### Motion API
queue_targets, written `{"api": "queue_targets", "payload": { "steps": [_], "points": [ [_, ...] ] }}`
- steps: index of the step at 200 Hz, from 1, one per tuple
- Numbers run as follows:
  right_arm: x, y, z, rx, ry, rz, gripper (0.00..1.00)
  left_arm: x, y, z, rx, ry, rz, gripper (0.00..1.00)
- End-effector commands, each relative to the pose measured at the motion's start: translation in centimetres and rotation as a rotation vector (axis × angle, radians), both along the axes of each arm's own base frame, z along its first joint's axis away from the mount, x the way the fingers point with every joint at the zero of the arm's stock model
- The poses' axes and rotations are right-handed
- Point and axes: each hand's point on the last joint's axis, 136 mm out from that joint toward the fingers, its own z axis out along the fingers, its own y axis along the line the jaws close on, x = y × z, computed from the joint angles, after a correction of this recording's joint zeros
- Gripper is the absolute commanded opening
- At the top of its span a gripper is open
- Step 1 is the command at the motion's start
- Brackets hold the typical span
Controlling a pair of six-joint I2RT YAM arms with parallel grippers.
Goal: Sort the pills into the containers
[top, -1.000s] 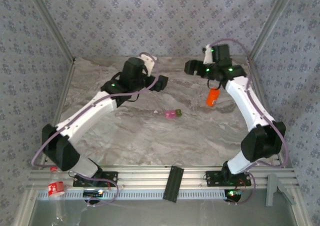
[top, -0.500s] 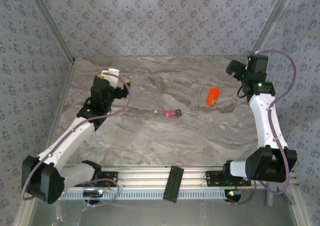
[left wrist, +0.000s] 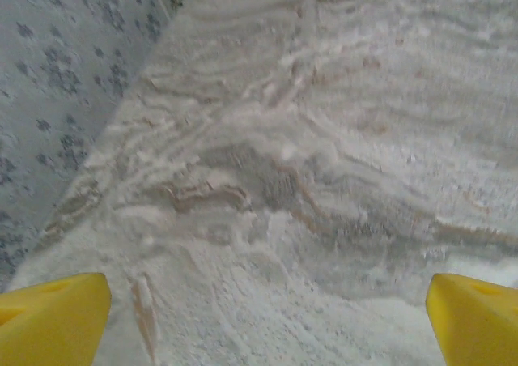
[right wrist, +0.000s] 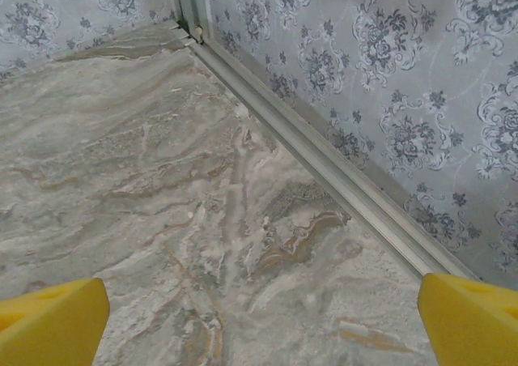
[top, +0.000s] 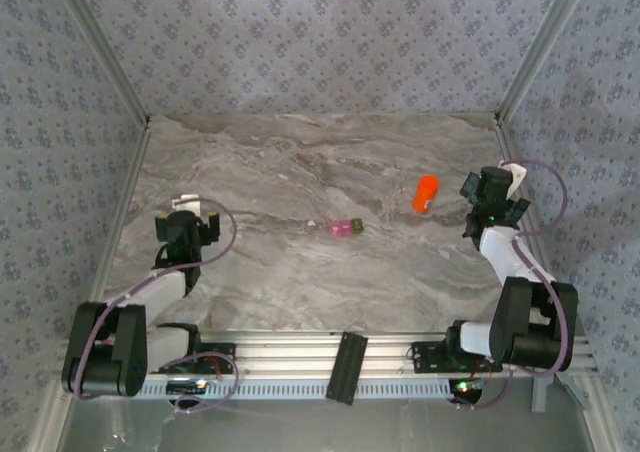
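The containers, a tiny joined pink and olive-green pair, lie at the middle of the marble table. The bright orange bottle lies to their right, further back. No loose pills can be made out. My left gripper is folded back near the left wall, far from the containers. In the left wrist view it stands open over bare marble, with one yellow fingertip in each lower corner. My right gripper sits just right of the bottle. It is open too, with nothing between its fingers.
An aluminium rail runs along the foot of the patterned right wall, close to my right gripper. The left wall stands close beside my left gripper. A black bracket lies on the near frame.
Both arms have pulled back from the far middle of the table to the sides and folded up. The containers and the orange bottle have not moved.
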Motion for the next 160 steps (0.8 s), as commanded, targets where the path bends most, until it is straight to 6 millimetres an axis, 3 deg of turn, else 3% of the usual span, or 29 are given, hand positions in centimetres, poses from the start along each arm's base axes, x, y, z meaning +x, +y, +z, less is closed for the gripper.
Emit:
{"api": "queue_targets", "payload": {
  "steps": [1, 20, 44, 73, 87, 118, 160],
  "points": [
    [0.5, 0.2, -0.3, -0.065, -0.074, 0.012, 1.00, 2.1, -0.3, 2.7, -0.041, -0.157, -0.008, 1.00],
    [0.8, 1.4, -1.4, -0.050, -0.038, 0.069, 1.00, 2.9, -0.6, 2.7, -0.061, -0.174, -0.032, 1.00],
    [2.1, 3.0, -1.3, -0.100, -0.014, 0.144, 1.00, 4.1, -1.1, 2.5, -0.083, -0.158, -0.066, 1.00],
    [1.2, 4.1, -2.6, -0.102, 0.052, 0.141, 1.00, 4.8, -1.9, 1.7, -0.112, -0.169, -0.100, 1.00],
    [0.8, 4.4, -2.1, -0.119, -0.062, 0.133, 1.00, 5.0, -2.2, 1.2, -0.113, -0.163, -0.118, 1.00],
    [-0.1, 6.7, -3.9, -0.155, -0.203, 0.275, 1.00, 5.3, -2.0, 0.2, -0.128, -0.166, -0.120, 1.00],
    [1.1, 9.8, -5.8, -0.182, -0.187, 0.463, 1.00, 6.3, -1.5, -0.7, -0.167, -0.106, -0.117, 1.00]
  ]
}}
